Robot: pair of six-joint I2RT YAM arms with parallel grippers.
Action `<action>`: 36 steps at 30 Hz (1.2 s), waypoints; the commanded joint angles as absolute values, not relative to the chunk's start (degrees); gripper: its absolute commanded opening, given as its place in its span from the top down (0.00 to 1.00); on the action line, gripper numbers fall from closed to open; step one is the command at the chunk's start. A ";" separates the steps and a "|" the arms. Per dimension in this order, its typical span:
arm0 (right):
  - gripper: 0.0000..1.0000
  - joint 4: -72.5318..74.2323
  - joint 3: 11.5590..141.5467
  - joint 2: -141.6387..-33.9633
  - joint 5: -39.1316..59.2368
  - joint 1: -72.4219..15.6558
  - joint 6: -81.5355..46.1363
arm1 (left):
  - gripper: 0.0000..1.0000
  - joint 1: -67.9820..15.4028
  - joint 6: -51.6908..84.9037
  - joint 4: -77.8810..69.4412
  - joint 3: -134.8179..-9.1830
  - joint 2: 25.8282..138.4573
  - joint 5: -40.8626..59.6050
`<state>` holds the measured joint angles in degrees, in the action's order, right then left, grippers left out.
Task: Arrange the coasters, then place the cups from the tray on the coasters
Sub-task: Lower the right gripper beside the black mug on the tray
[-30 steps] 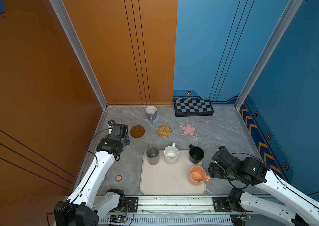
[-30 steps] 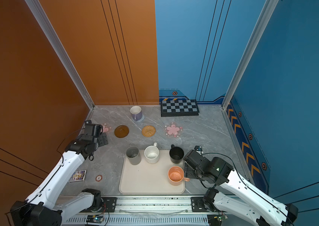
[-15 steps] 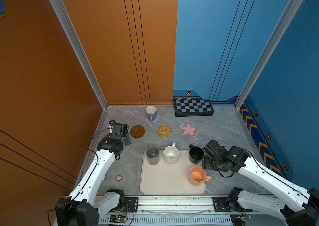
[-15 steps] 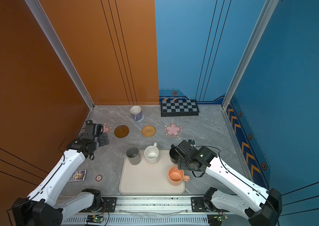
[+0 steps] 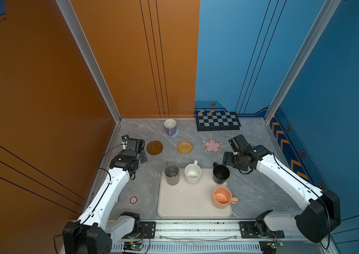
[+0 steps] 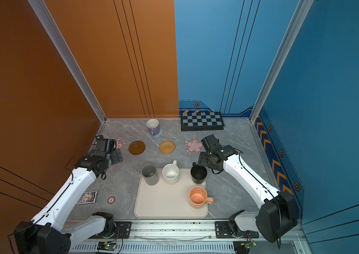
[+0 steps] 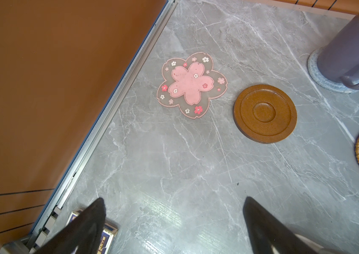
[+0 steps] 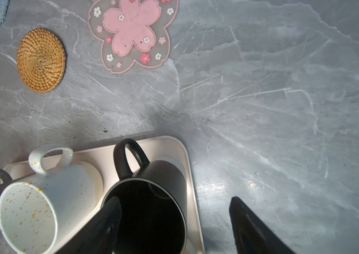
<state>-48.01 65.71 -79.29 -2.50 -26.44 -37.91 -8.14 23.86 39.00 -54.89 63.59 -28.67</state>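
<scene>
One flower coaster (image 6: 120, 144) hides partly behind left claw (image 6: 117, 155).

Cream-white rounded-rectangle tray (image 5: 187, 204): plain.
Grey mug (image 5: 171, 179): plain.
White mug (image 8: 64, 182): yellow and orange speckles.
Black mug (image 8: 169, 176): black inside too.
Peach-orange mug (image 5: 222, 198): one tone.
Lavender mug (image 7: 345, 50): white inside.
Knitted round coaster (image 7: 319, 74): mottled grey-blue.
Brown disc coaster (image 7: 264, 113): concentric rings.
Woven rattan round coaster (image 8: 41, 60): tan, spiral weave.
Clear flower-shaped coaster (image 7: 191, 84) and second flower-shaped coaster (image 8: 133, 33): pink blossom centre, tiny white and red flowers, pink rim.
Chequered board (image 5: 218, 121): black and grey squares.
Marble tabletop (image 5: 251, 193): grey, white veins.
</scene>
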 commanded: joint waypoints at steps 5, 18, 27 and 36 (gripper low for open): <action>0.22 -44.60 73.91 -91.39 0.66 -25.58 -31.78 | 0.02 -7.54 25.42 39.55 -55.92 64.75 -29.88; 0.24 -46.13 71.66 -96.10 -2.54 -25.66 -30.37 | 0.02 -7.55 24.96 39.55 -56.61 66.25 -31.07; 0.25 -49.33 67.62 -94.91 -5.75 -25.49 -30.39 | 0.02 -7.56 25.09 39.59 -56.60 66.34 -29.93; 0.25 -51.87 61.40 -87.59 -8.24 -25.14 -32.27 | 0.02 -7.64 25.55 39.60 -56.47 65.91 -29.53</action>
<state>-47.57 63.35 -90.32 -6.11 -25.41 -31.38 -8.14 24.53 38.98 -55.11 66.24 -29.71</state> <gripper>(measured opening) 0.749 0.980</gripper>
